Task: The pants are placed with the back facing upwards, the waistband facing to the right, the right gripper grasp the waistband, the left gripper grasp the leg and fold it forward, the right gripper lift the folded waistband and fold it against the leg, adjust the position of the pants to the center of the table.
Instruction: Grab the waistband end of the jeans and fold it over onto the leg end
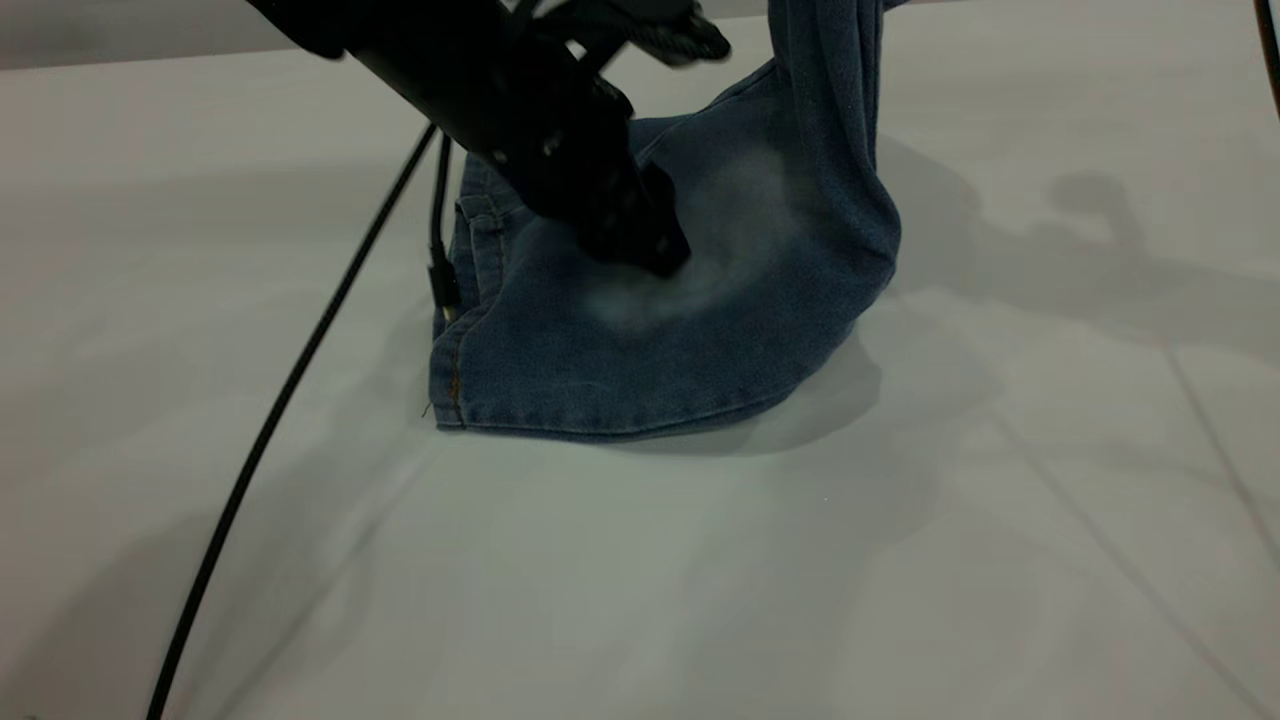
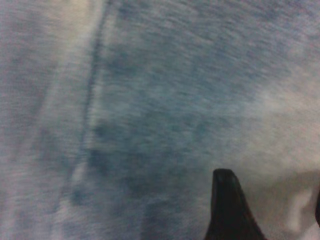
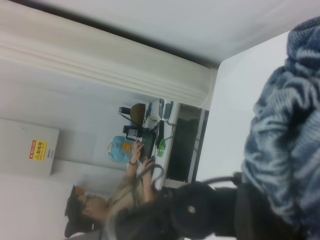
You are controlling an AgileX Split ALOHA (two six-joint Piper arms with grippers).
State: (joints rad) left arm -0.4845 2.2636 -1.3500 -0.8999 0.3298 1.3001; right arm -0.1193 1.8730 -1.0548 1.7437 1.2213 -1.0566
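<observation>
Nearest in the exterior view is the white table, smooth and matte, with faint lines and soft shadows on it. A thin black cable curves across its left part.

Behind that lie the pants, of blue denim with a pale faded patch in the middle. The lower edge is a stitched hem that makes a gentle curve, and a seam with orange thread runs up the left side. The cloth is bunched near the middle of the table, not flat.

The left gripper comes down from the upper left and presses its black tip on the faded patch. Its claw is apart. The left wrist view shows only the woven denim very close, one seam, and two dark fingers over the cloth, the second just showing at the right edge.

Farther back, at the right, a strip of the denim rises steeply out of the top of the picture. The right gripper itself is not seen there; the right wrist view shows denim close to the camera, and far behind it a person at a desk.
</observation>
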